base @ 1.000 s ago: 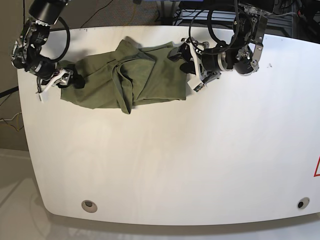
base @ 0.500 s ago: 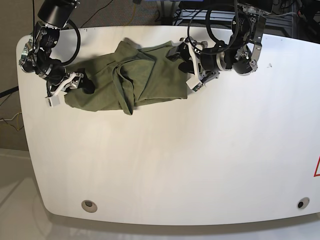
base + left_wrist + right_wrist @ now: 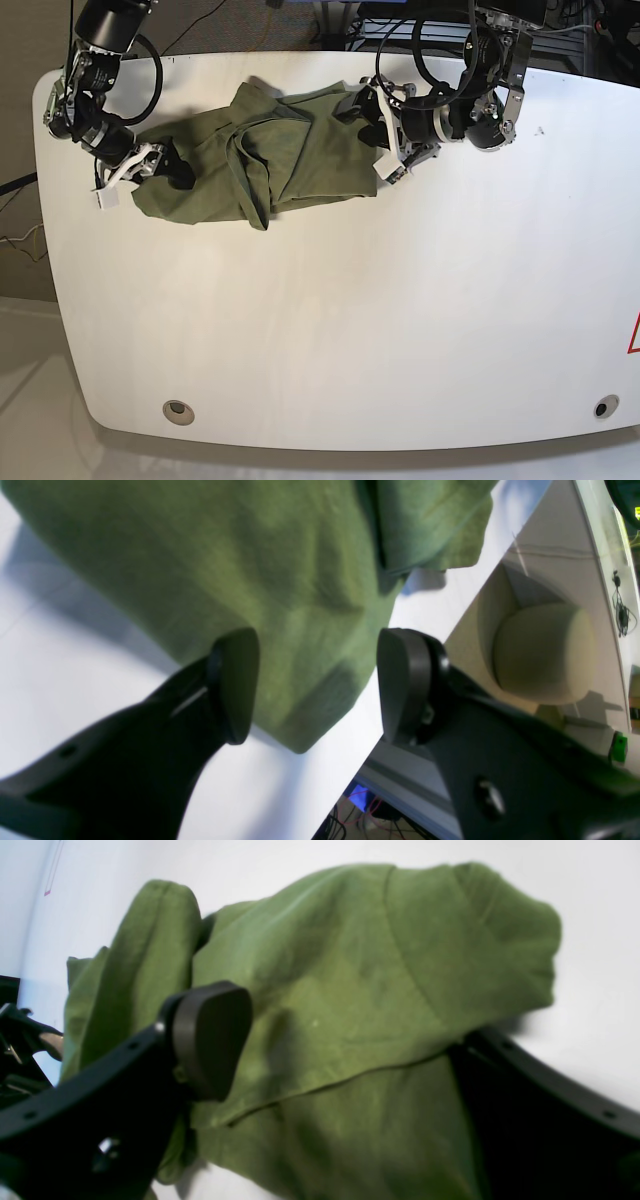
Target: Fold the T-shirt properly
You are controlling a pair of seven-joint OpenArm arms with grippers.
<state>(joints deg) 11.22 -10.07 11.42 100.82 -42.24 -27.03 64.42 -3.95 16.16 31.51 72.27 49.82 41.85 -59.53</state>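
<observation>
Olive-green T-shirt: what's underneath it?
The crumpled olive-green cotton T-shirt lies on the white table, which is bare all around it. In the right wrist view one finger of the right claw runs beneath the cloth; anything else underneath is covered.

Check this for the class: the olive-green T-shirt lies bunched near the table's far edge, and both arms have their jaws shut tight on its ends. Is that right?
Not quite. The T-shirt does lie bunched near the far edge of the table, but both wrist views show the jaws standing open. The left gripper and the right gripper straddle the cloth ends without clamping them.
</observation>
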